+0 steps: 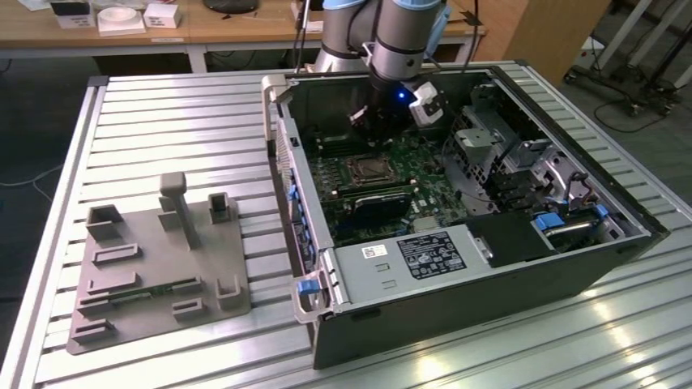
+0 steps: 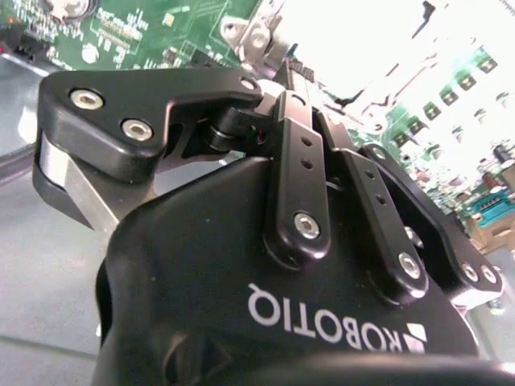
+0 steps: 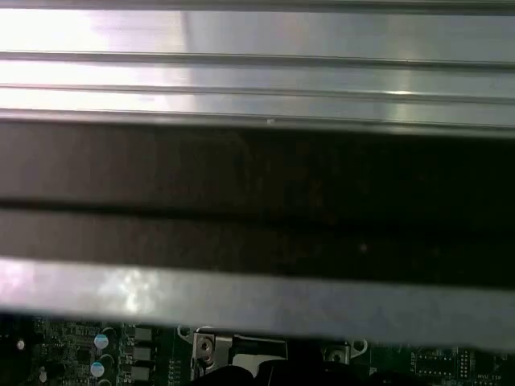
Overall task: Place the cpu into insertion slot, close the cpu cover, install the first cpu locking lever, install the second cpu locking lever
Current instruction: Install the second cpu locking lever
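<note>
In the exterior view the arm reaches down into the open computer case [image 1: 465, 308], and my gripper [image 1: 371, 126] hangs over the far part of the green motherboard [image 1: 416, 158]. The insertion slot [image 1: 368, 172], a small square socket with a silvery rim, lies just in front of the gripper, closer to the camera. Its middle looks grey; whether the cpu sits in it cannot be made out. A silvery screwed corner of the socket frame [image 2: 249, 32] shows past the black gripper [image 2: 286, 68] in the second wrist view. The same socket frame [image 3: 233, 350] appears in the first wrist view.
A grey box with a white label [image 1: 433, 255] fills the case's near end, and a metal drive cage [image 1: 492, 138] stands at the exterior view's right. A grey fixture plate [image 1: 162, 267] lies on the slatted table [image 1: 173, 113] at the exterior view's left. The case wall [image 3: 257, 201] is close.
</note>
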Available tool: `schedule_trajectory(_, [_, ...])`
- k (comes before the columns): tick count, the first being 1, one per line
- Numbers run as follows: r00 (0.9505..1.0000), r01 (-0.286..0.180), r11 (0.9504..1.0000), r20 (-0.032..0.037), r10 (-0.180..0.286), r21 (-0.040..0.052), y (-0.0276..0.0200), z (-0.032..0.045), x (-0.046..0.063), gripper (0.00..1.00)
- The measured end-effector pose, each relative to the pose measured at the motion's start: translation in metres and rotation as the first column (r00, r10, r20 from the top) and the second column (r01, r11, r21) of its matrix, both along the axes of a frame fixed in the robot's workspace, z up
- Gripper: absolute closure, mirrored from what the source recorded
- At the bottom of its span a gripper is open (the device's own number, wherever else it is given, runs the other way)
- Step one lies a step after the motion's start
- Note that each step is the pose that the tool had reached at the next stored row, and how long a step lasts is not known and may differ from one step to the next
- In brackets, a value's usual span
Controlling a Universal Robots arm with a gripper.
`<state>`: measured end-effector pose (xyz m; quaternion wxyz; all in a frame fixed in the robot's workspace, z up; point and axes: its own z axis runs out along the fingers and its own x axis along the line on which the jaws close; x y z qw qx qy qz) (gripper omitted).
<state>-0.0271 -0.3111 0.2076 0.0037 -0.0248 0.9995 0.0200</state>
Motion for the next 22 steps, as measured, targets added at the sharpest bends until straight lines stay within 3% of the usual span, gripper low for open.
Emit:
schedule_trajectory(5, [1.0000, 0.000, 1.0000, -0.0001, 0.000, -0.0001, -0.0071, 0.0000, 0.000, 0.90])
schedule_trajectory(10, [1.0000, 0.000, 1.0000, -0.0005, 0.000, -0.0001, -0.0078, 0.0000, 0.011, 0.90])
schedule_trajectory(14, [1.0000, 0.000, 1.0000, -0.0006, 0.000, -0.0003, -0.0080, 0.0004, 0.012, 0.90])
schedule_trajectory(22, [1.0000, 0.000, 1.0000, -0.0006, 0.000, -0.0003, -0.0085, 0.0105, 0.012, 0.90])
